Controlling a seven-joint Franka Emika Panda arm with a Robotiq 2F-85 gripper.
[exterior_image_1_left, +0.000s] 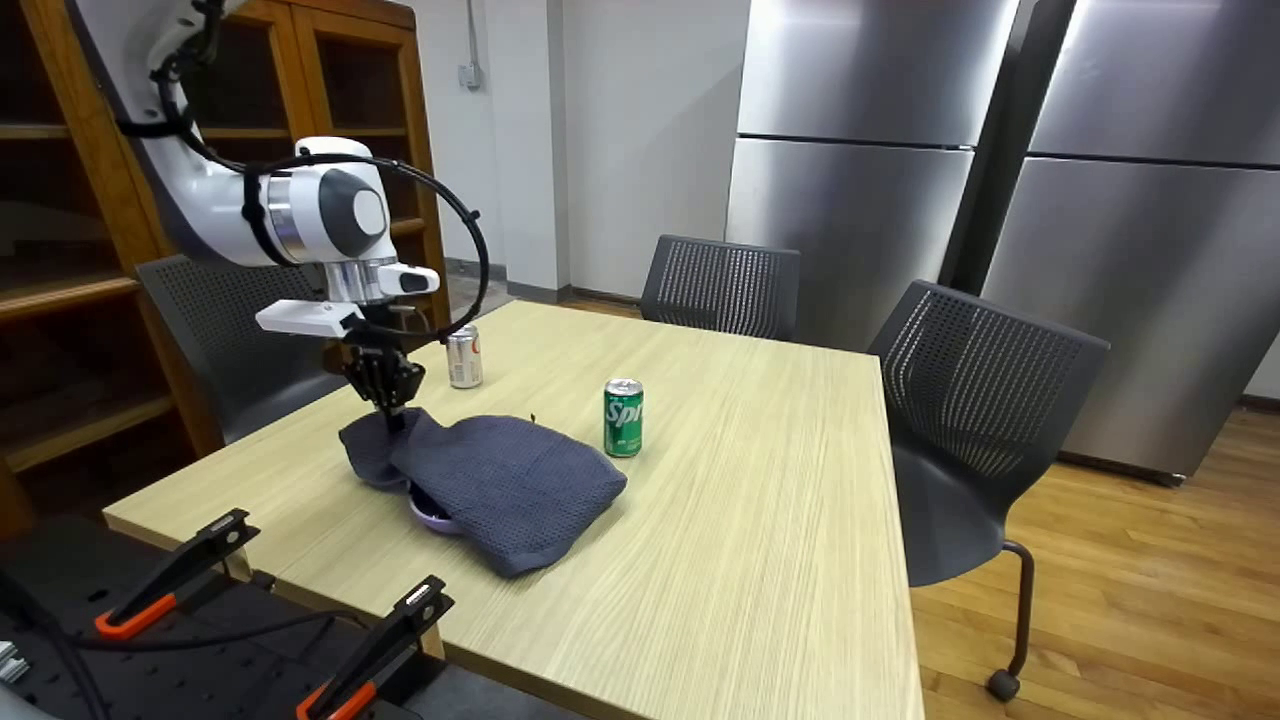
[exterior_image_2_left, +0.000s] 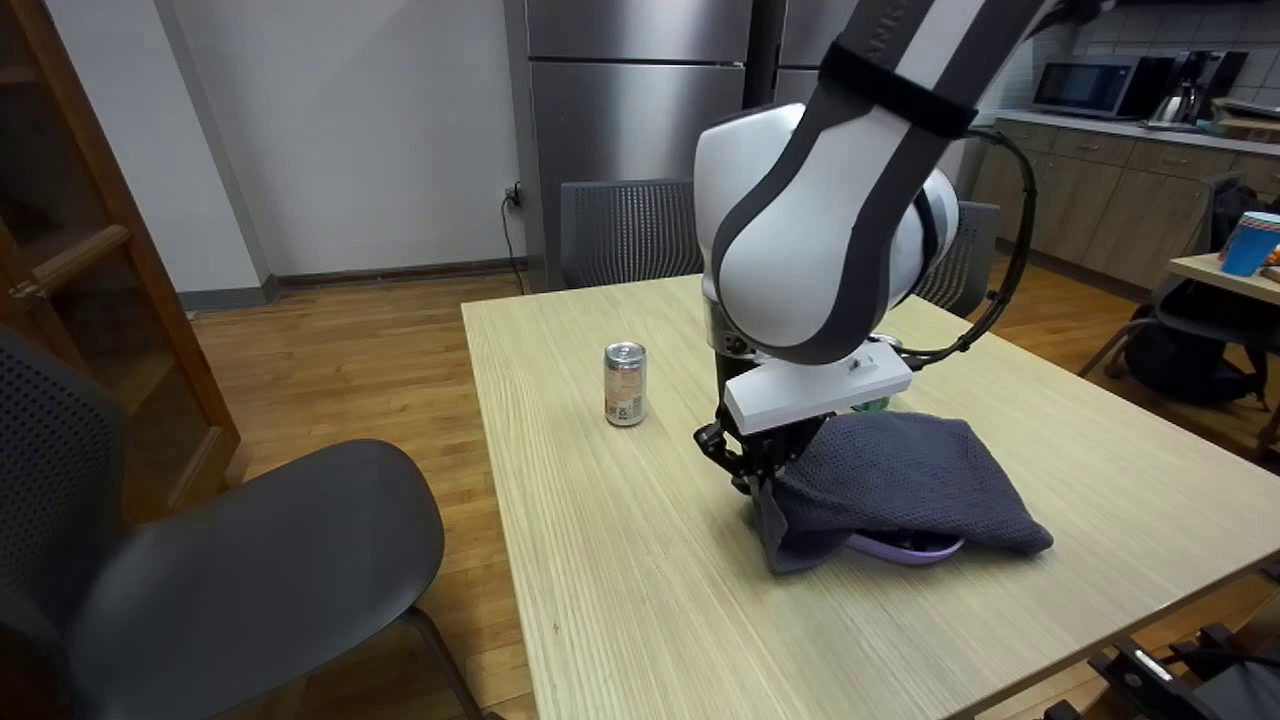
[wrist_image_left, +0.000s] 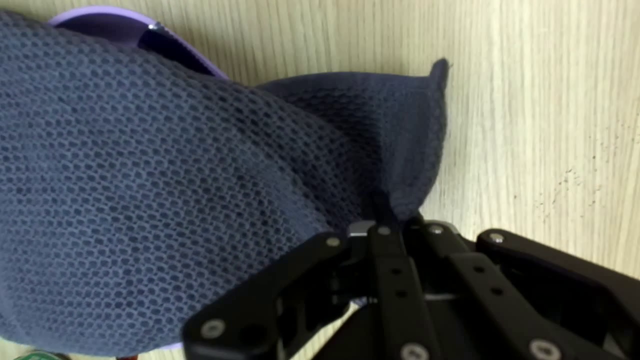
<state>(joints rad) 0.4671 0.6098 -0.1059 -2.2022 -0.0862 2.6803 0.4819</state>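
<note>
End effector (wrist_image_left: 399, 220) is pinching a gathered fold at one end of the gray-blue cloth (exterior_image_1_left: 510, 480); its fingers are pressing together with fabric between them. Cloth is lying draped over a purple-rimmed dish (exterior_image_1_left: 435, 517) on the desk (exterior_image_1_left: 760, 540), the rim peeking out on the near side in both exterior views. Dish contents are mostly hiding from view.

Handling (judgement): step in hand seems to be working the cloth by this end. Grip is taking only a narrow fold, so squeezing firmly and going slowly should be guarding against slip. Pulling is probably working best along the cloth's length and slightly upward; tugging low could be dragging the dish along. Green can (exterior_image_1_left: 623, 418) is standing upright near the cloth's far right side, so swinging wide there would be risking a knock. Silver can (exterior_image_1_left: 464, 357) is standing well apart.

Orientation: in an exterior view the cloth's long axis is running from the pinched end at left toward the right and slightly near. In the wrist view a loose corner (wrist_image_left: 439, 75) is pointing away from the end effector.
</note>
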